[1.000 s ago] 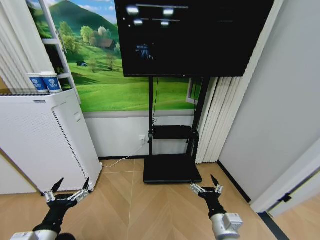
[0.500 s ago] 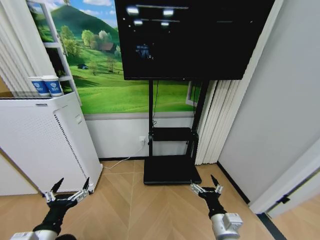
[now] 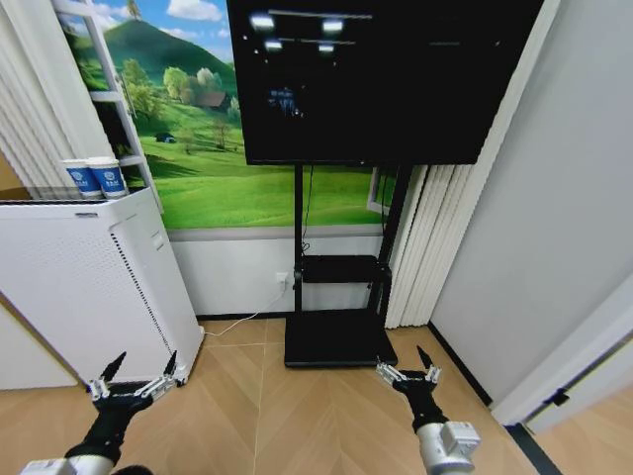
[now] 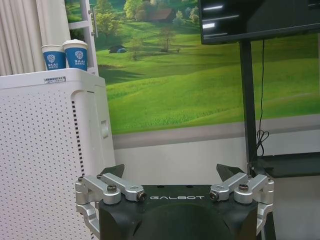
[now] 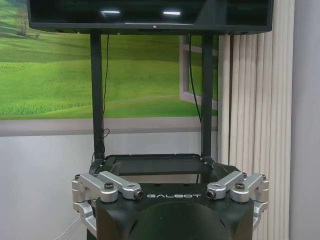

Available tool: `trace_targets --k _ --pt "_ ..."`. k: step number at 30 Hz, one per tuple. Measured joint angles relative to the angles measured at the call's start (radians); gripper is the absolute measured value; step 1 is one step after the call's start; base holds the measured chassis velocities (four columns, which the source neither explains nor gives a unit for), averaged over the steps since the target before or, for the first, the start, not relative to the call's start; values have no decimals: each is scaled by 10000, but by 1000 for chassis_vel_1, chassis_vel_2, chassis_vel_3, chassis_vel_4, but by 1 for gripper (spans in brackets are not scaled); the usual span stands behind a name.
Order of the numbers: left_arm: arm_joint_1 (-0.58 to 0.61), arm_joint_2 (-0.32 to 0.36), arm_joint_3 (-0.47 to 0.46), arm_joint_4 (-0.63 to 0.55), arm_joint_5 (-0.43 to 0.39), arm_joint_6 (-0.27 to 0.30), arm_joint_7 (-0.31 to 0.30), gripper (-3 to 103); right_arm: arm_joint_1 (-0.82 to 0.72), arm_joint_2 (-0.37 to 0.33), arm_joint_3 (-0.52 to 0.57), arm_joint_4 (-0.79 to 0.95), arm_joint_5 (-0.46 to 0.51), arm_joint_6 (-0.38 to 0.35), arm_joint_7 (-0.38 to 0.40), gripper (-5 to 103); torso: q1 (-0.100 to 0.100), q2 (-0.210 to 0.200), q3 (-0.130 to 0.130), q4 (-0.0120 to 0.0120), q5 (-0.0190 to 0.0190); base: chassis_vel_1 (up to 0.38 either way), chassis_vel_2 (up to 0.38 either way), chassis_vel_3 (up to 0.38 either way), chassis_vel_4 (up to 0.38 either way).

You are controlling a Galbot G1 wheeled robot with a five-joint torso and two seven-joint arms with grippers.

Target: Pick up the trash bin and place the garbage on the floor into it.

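Left gripper point(image 3: 133, 379): it is held level, well above the floor, just in front of the white perforated cabinet. Its fingers are spread wide apart and hold nothing. The left wrist view shows it point(image 4: 172, 176) the same way, with the two dark fingertips far from each other.
Right gripper point(image 3: 407, 369): it is held level, well above the floor on the other side, well apart from the cabinet and in front of the TV stand. Its fingers are also spread and empty. In the right wrist view point(image 5: 160, 167) the stand is straight ahead of it.
Floor point(image 3: 287, 416): light tan wood in a herringbone pattern. The part between the two grippers and up to the cabinet is bare wood.
Trash bin and garbage: their place cannot be told from these views.
White perforated cabinet point(image 3: 74, 287): it stands on the floor against the wall, on the robot's left, just behind the left gripper.
Cups point(image 3: 97, 178): two blue-white cups stand side by side on top of the cabinet, touching each other.
TV stand point(image 3: 339, 334): a black stand with a flat base, beside the cabinet and farther from the robot.
Screen point(image 3: 381, 74): a large dark screen sits on the stand, higher than the cabinet.
Wall picture point(image 3: 203, 129): green hills, on the wall behind the cabinet.
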Motion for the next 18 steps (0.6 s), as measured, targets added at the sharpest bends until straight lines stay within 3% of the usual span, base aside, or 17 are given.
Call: trace_targets --k 11,18 --pt "0 0 0 0 0 0 0 100 0 0 0 0 0 0 0 100 190 438 248 0 0 0 0 0 0" --pt "0 0 0 0 0 0 0 100 0 0 0 0 0 0 1 100 197 449 255 0 0 0 0 0 0"
